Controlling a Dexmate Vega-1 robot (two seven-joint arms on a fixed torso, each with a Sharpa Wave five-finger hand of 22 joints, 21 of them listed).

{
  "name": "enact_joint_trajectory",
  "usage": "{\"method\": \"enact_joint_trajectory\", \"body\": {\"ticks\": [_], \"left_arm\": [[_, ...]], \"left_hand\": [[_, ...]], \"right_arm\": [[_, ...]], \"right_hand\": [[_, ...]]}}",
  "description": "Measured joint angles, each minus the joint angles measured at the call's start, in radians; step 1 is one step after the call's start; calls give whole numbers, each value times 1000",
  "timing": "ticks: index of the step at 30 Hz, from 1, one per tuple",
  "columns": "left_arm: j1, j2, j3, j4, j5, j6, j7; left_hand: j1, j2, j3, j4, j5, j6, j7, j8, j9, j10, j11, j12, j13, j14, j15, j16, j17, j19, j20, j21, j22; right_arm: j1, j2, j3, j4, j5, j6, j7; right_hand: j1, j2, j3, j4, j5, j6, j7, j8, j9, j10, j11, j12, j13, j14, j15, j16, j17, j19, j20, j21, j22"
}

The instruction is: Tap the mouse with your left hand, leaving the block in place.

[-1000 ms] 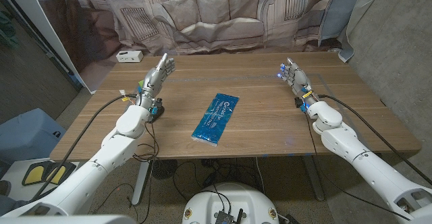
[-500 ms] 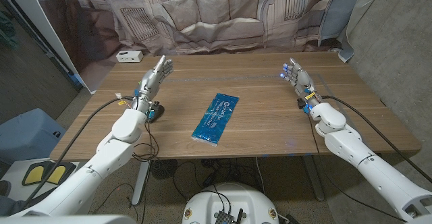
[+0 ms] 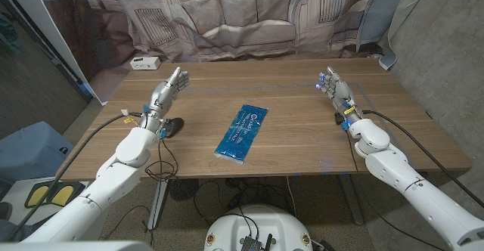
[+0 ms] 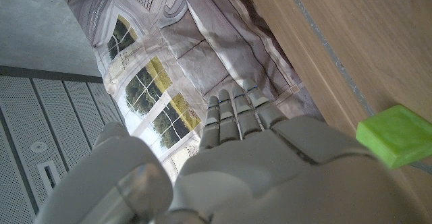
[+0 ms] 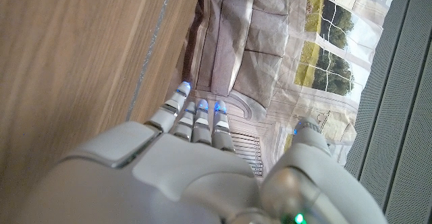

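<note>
The left hand, fingers apart and empty, has drifted left, uncovering the mouse; the tap remains undone.

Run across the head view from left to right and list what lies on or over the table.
left hand → black mouse → blue pack → right hand
</note>
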Motion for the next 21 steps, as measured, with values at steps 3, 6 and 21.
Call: {"method": "enact_joint_trajectory", "body": {"ticks": [3,6,21], "left_arm": [[15,4,-12,-4,4,-1,6],[20,6,-15,-5,13,-7,13],[122,22,-93,-52,56,-41,53]], "left_hand": [[0,0,0,0,0,4,4,0,0,0,0,0,0,0,0,0,0,0,0,0,0],[0,0,0,0,0,5,5,0,0,0,0,0,0,0,0,0,0,0,0,0,0],[5,5,-1,-7,0,27,9,0,0,24,2,0,0,21,4,0,0,29,10,0,0]], "right_arm": [[-9,-1,4,-10,-2,6,-4],[-17,-2,6,-18,-2,7,-5],[-46,-3,9,-51,-22,24,-25]], "right_hand": [[0,0,0,0,0,0,0,0,0,4,-4,0,0,0,0,0,0,0,0,0,0],[0,0,-4,-4,0,0,0,0,0,5,-5,0,0,0,0,0,0,0,0,0,0],[0,0,-4,-4,0,34,-13,11,0,41,-16,0,0,29,-18,0,-3,27,-9,0,0]]}}
